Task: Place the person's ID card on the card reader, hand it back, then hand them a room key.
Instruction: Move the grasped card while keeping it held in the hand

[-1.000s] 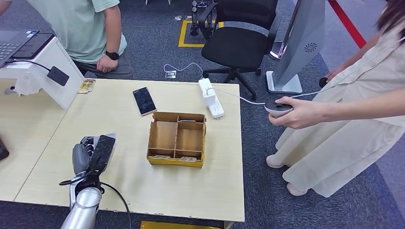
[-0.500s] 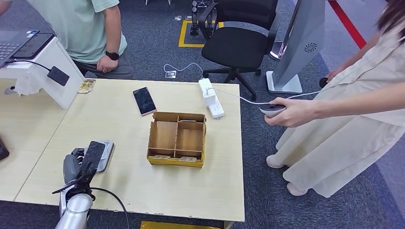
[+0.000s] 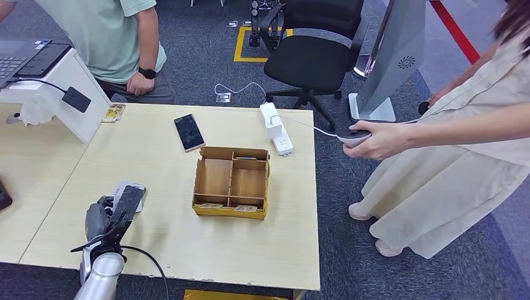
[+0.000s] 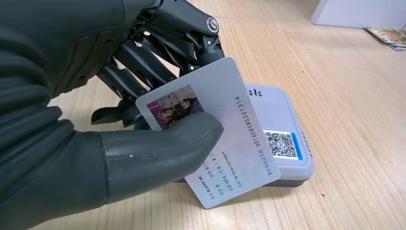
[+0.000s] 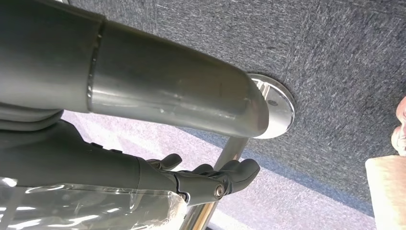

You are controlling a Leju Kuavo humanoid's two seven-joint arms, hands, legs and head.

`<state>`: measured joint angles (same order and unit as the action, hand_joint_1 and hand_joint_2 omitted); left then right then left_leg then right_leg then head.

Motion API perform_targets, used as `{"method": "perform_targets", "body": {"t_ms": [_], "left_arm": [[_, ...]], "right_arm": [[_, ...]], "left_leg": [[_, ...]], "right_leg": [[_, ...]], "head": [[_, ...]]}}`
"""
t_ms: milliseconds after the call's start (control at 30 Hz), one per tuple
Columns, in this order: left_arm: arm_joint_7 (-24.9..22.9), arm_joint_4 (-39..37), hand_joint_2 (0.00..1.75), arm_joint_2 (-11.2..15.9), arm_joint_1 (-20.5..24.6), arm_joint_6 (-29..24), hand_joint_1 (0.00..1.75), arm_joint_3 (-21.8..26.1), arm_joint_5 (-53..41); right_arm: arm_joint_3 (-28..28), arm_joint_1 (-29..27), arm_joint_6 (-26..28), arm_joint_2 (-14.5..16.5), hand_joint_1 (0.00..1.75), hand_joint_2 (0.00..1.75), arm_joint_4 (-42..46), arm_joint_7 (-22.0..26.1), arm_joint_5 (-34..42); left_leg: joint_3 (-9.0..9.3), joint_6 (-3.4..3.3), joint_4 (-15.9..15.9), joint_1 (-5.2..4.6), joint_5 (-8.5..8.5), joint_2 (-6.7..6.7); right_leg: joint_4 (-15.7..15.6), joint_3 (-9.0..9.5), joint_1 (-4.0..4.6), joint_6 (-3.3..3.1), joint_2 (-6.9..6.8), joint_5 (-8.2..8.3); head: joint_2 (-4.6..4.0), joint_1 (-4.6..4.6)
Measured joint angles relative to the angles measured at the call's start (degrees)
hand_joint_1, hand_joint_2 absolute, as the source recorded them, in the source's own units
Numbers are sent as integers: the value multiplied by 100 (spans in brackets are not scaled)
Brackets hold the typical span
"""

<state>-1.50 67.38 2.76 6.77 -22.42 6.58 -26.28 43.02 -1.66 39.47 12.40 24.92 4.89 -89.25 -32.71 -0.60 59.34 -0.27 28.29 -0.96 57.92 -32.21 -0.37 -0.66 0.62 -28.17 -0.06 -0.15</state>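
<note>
Pale wooden table (image 3: 156, 162), grey carpet (image 3: 206, 56)

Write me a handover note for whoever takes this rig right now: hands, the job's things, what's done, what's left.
Left hand: pinches the ID card between thumb and fingers, tilted over the grey card reader on the table, low at its near edge; contact unclear.
Right hand: hangs beside the table, fingers open, holding nothing.
Done: card taken and brought to the reader.
Left: lay it on the reader, hand it back, then hand over a room key.
</note>
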Motion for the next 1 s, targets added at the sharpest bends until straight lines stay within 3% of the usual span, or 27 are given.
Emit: {"method": "perform_targets", "body": {"t_ms": [633,1000], "left_arm": [[239,-163,175,-111,234,-42,175,55,273],[647,184,175,-162,243,28,175,52,439]], "right_arm": [[44,7,0,31,0,0,17,26,-31],[78,14,0,39,0,0,24,42,-36]], "left_leg": [[0,0,0,0,-4,0],[0,0,0,0,-4,0]], "right_leg": [[0,0,0,0,0,1],[1,0,0,0,0,1]], "head": [[0,0],[0,0]]}}
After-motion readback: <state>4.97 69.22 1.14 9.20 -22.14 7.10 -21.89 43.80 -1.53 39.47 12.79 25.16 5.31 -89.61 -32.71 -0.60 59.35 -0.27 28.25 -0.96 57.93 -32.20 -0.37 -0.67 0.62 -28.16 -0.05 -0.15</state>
